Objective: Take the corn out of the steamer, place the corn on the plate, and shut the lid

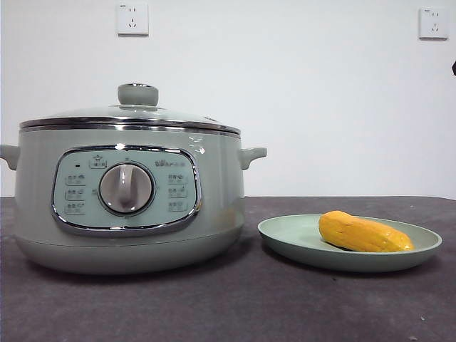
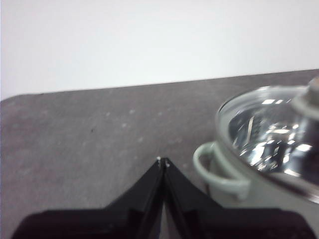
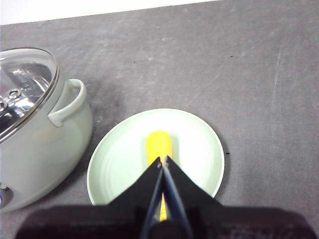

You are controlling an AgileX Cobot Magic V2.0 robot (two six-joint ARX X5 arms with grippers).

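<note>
The sage-green steamer [image 1: 128,199] stands at the left with the glass lid [image 1: 132,114] seated on it. The yellow-orange corn [image 1: 363,233] lies on the pale green plate [image 1: 399,258] at the right. My right gripper [image 3: 163,160] is shut and empty, raised above the corn [image 3: 158,144] and plate [image 3: 199,134]. My left gripper [image 2: 163,160] is shut and empty, beside the steamer's side handle [image 2: 219,172], with the lid [image 2: 271,134] in its view. Neither gripper shows in the front view.
The dark grey table [image 1: 249,306] stretches in front of the steamer and plate. A white wall with two sockets [image 1: 132,18] is behind. A black tip [image 1: 453,68] shows at the right edge.
</note>
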